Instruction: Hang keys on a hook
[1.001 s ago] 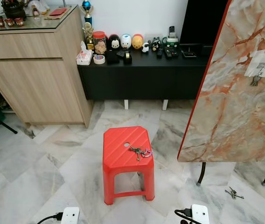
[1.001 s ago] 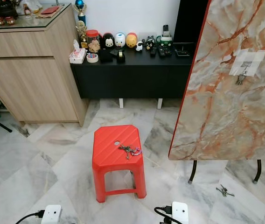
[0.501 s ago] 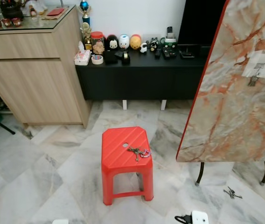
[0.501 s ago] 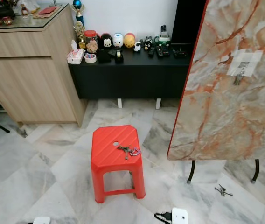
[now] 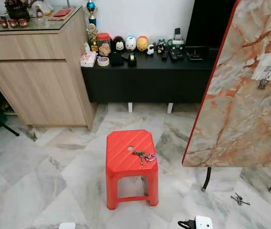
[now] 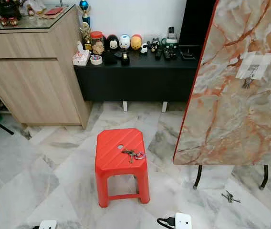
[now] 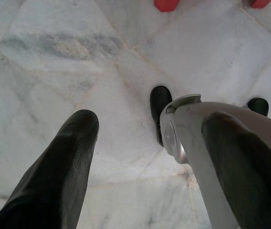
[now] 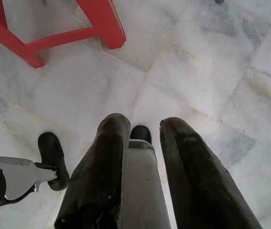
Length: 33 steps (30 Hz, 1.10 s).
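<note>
Both my arms hang idle, pincers aimed at the marble floor (image 5: 40, 191) since there's nothing to reach yet. Left pincer (image 7: 150, 157): fingers spread wide, nothing held. Right pincer (image 8: 142, 157): fingers a narrow gap apart, also empty, just beside the red stool's (image 6: 121, 155) near legs.

The key bunch (image 6: 132, 154) lies flat on the stool top, right of the centre hole, towards the right edge. I'd judge it was left there as my pickup spot. Long axis runs roughly left-right across the seat; brassy keys point towards the hole, pinkish tag end towards the right edge.

Further right, the upended marble-look tabletop (image 6: 235, 95) stands on edge. A taped white patch carries the hook (image 6: 252, 71), prob. so keys hang free; one set (image 6: 247, 82) is hanging there, pointing down. Spare keys (image 6: 230, 196) lie on the floor below.
</note>
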### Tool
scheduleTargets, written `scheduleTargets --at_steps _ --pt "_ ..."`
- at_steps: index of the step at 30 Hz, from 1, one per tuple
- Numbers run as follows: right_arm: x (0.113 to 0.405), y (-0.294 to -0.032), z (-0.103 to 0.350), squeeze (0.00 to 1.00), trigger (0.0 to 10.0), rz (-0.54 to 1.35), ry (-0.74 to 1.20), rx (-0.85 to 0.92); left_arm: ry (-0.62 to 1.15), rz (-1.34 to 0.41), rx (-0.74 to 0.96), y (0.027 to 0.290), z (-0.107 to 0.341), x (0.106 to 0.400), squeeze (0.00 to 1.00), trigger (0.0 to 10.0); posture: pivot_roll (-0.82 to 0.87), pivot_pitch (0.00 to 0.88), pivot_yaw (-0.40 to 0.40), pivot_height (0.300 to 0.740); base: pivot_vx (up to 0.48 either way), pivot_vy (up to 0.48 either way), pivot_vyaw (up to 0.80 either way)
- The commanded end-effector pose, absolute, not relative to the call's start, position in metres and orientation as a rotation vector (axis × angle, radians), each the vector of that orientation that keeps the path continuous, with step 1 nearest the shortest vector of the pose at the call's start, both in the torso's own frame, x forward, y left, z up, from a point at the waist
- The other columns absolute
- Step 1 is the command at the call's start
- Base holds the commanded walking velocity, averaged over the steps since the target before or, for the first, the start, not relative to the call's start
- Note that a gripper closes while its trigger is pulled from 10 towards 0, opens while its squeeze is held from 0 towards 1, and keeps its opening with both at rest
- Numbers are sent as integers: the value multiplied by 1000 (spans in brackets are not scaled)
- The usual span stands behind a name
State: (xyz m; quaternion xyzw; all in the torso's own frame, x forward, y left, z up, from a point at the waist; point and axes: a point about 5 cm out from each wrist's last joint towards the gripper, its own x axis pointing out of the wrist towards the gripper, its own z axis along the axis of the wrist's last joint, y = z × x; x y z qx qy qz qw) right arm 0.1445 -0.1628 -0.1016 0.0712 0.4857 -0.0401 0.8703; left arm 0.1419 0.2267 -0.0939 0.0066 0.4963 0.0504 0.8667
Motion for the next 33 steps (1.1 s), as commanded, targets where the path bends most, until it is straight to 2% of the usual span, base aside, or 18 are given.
scheduleTargets --at_steps 1,5,12,19,20,21,33 --pt "144 -163 -102 0 10000 -83 1019 151 1050 118 14 232 -94 140 0 10000 -6 0 -28 740 0 0 0" --pt "144 -163 -102 0 10000 -84 1018 152 1048 120 11 232 -93 140 0 10000 -5 0 -29 740 0 0 0" --pt "144 -163 -102 0 10000 -83 1018 155 1037 110 -3 218 -95 145 0 10000 -4 0 -28 740 0 0 0" --pt "144 -163 -102 0 10000 -84 1019 153 1040 120 5 229 -93 145 0 10000 -4 0 -28 740 0 0 0" --pt "144 -163 -102 169 10000 -84 1014 156 1041 123 6 232 -92 144 0 10000 -4 0 -28 740 0 0 0" --pt "144 -163 -102 1000 10000 -84 1012 154 1041 123 7 233 -92 144 0 10000 -4 0 -28 740 0 0 0" --pt "144 -164 -102 1000 10000 -86 1014 147 1042 114 1 224 -94 143 0 10000 -5 0 -30 740 0 0 0"
